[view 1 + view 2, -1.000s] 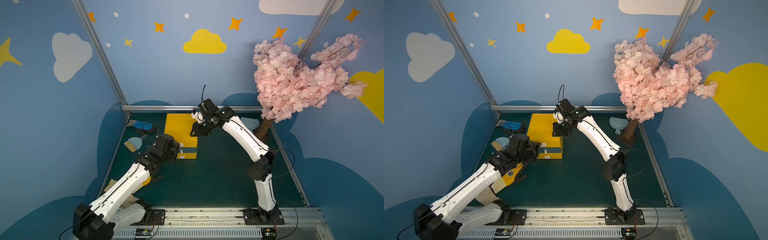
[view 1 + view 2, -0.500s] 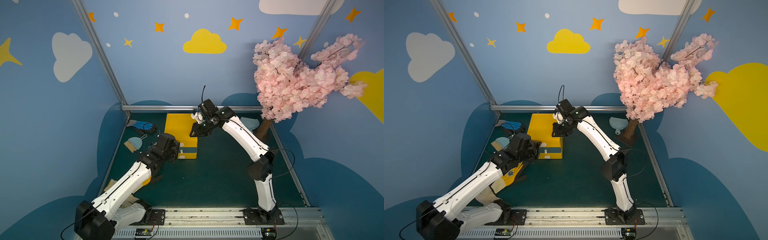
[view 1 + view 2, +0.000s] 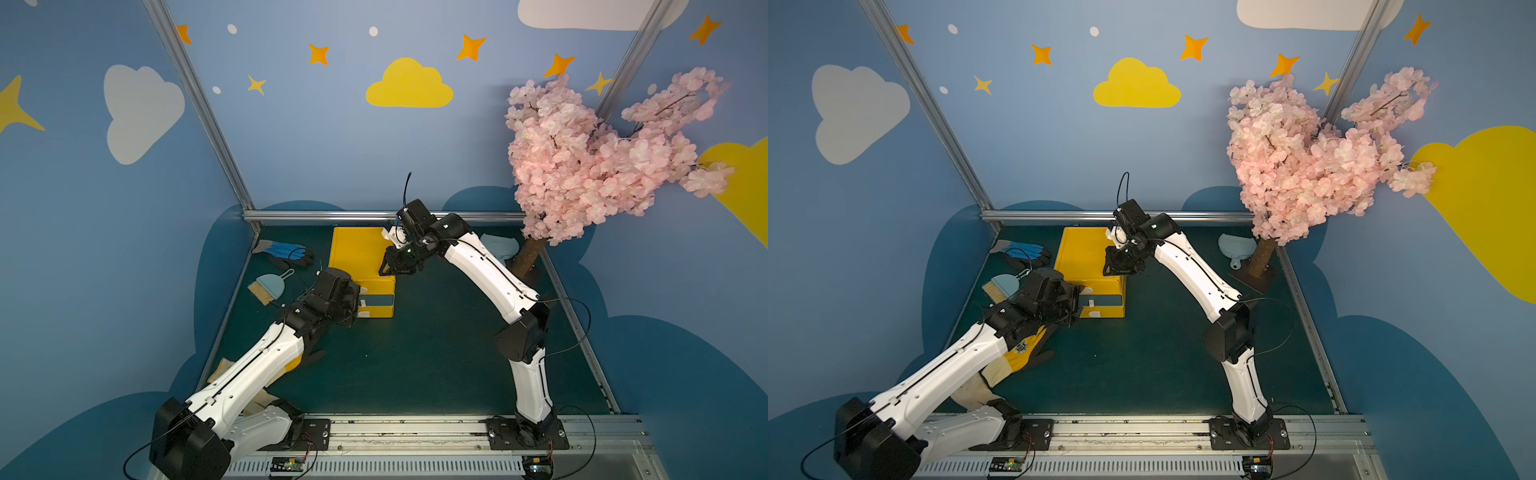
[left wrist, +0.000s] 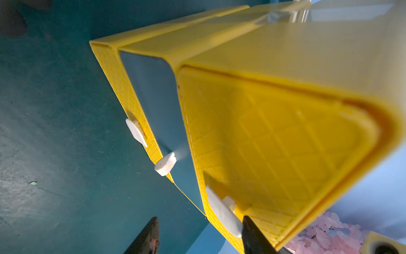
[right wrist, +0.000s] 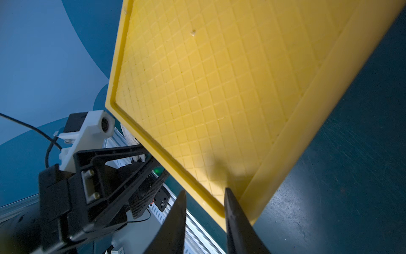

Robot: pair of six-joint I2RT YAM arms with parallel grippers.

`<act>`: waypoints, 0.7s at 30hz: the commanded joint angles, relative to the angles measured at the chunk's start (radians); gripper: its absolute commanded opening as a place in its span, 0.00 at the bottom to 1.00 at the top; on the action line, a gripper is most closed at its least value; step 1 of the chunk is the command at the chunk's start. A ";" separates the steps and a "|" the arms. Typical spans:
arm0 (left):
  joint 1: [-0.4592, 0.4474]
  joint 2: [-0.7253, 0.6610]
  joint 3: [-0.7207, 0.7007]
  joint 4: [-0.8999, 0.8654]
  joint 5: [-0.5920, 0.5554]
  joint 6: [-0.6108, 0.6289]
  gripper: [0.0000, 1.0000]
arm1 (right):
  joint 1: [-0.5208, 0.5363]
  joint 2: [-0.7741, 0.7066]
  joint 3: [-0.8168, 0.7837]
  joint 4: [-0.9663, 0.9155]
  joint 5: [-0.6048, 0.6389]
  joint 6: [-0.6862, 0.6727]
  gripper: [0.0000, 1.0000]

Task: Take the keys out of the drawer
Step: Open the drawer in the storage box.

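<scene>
Storage is provided by a yellow cabinet (image 3: 357,253) at the far middle; its three drawers (image 4: 153,99) are shut, so the keys are hidden. The left gripper (image 4: 200,217) is spread open around the white handle (image 4: 222,213) of the top drawer (image 4: 274,143). The right gripper (image 5: 204,190) is set on the cabinet's near right corner, jaws partly apart; any clamp cannot be told.

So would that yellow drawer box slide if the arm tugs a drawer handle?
Probably, if unheld: the yellow drawer box looks like thin moulded plastic, so likely light. That may be why the right gripper straddles its top corner. It stands fairly tall, so tipping seems possible. The white handle inside the open left gripper looks stiff.
</scene>
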 commanded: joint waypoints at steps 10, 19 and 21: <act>-0.001 0.040 -0.008 -0.051 -0.023 -0.050 0.62 | -0.010 -0.027 0.000 -0.047 0.009 -0.011 0.33; -0.015 -0.069 -0.025 -0.214 0.014 -0.105 0.62 | -0.031 -0.006 0.031 -0.048 -0.002 -0.020 0.33; -0.017 -0.109 -0.034 -0.255 0.011 -0.125 0.62 | -0.036 -0.001 0.032 -0.048 -0.007 -0.019 0.33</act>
